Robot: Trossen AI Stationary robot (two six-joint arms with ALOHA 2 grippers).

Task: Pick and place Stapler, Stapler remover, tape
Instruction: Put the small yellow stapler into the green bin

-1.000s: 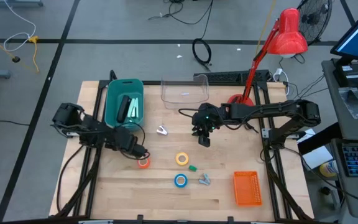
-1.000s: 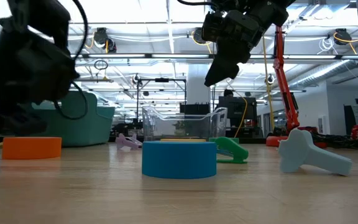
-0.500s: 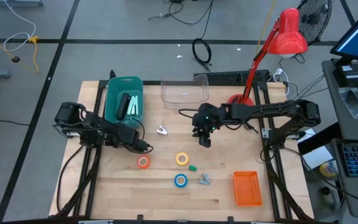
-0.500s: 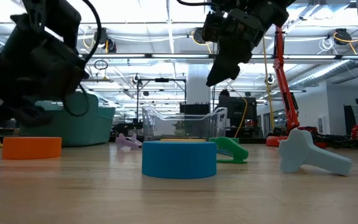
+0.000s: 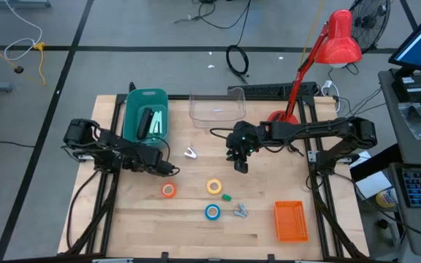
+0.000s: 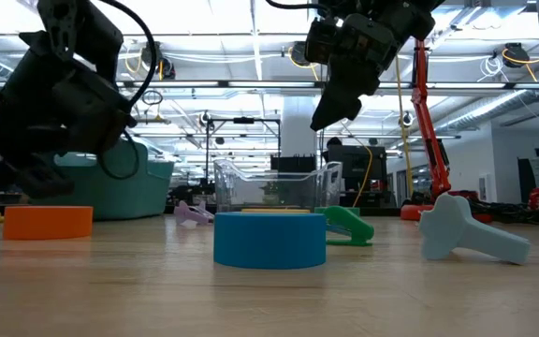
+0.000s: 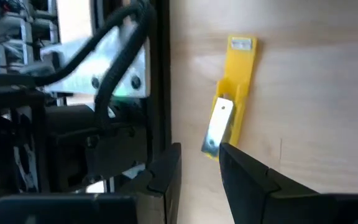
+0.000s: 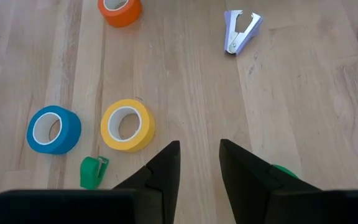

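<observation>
A yellow stapler (image 7: 232, 93) lies flat on the wood just beyond my left gripper (image 7: 199, 152), which is open and holds nothing; in the high view the left arm hides it. A lavender stapler remover (image 5: 189, 153) lies near the table's middle. Orange tape (image 5: 168, 191), yellow tape (image 5: 214, 187) and blue tape (image 5: 212, 212) lie flat toward the near side. My right gripper (image 5: 240, 166) hangs open above the table right of the remover (image 8: 240, 30), holding nothing. A green thing (image 8: 283, 170) shows partly behind its finger.
A teal bin (image 5: 133, 120) with dark and pale items stands at the far left, a clear container (image 5: 216, 106) beside it. An orange basket (image 5: 291, 220) sits near right. A small green piece (image 5: 226, 197) and a grey piece (image 5: 240, 211) lie by the blue tape.
My left gripper has swung a little toward the table's far edge and risen slightly, away from the orange tape. The tape rolls and my right gripper have stayed put.
</observation>
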